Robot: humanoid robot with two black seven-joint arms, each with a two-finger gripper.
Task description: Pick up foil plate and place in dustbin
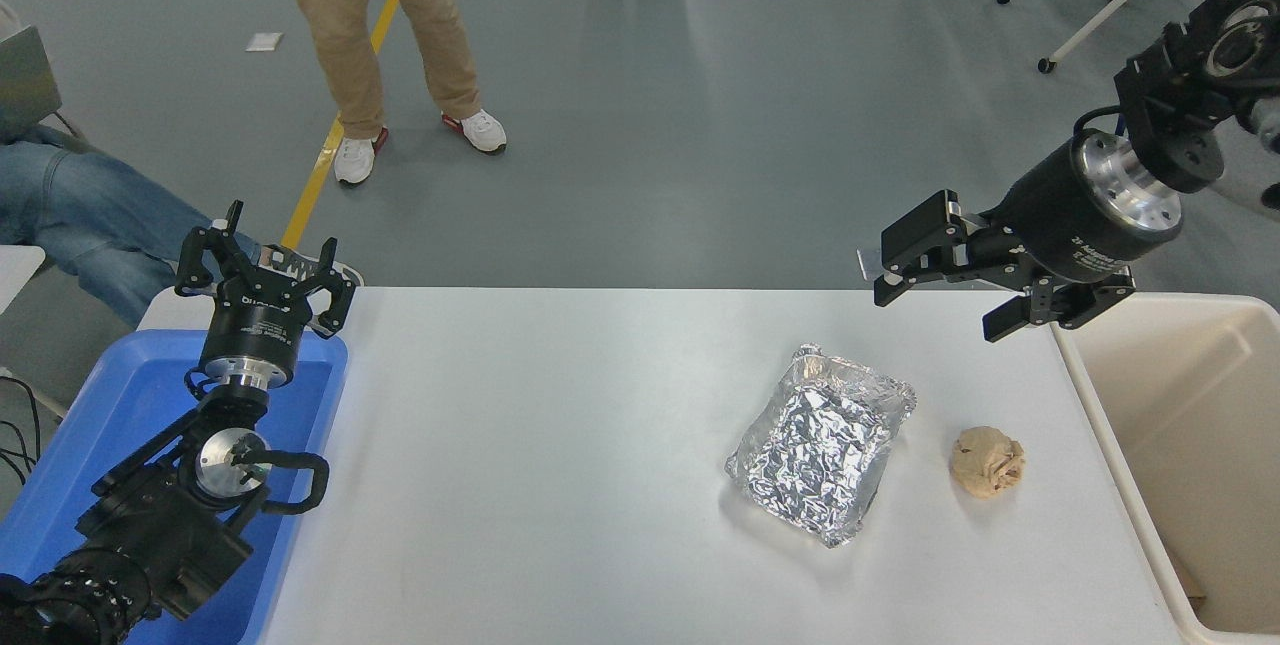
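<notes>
- Two arms on my screen, and under them the white table (560, 445) fills the middle and bottom of the frame.
- Dustbin (1180, 445) sits at the right edge, cream walls, hard against the table's right side.
- Blue tray (95, 425) at the lower left, tight against the table's left side.
- I see one person (375, 25) in tan trousers standing at the top left of centre, and another person's jeans-clad leg (80, 220) at the far left edge.
- Left gripper (265, 270) is parked over the far end of the blue tray at the left, jaws spread, nothing between them.
- Right gripper (935, 295) hangs in the upper right, above the table's far edge, pointing left; jaws wide apart and empty, clear of everything.
- Foil plate (820, 440) lies flat on the table, right of centre, crinkled and shiny, below the right gripper in the frame and well apart from it.
- Paper ball (987, 462), tan and crumpled, rests just right of the foil plate, between it and the dustbin, touching neither.
</notes>
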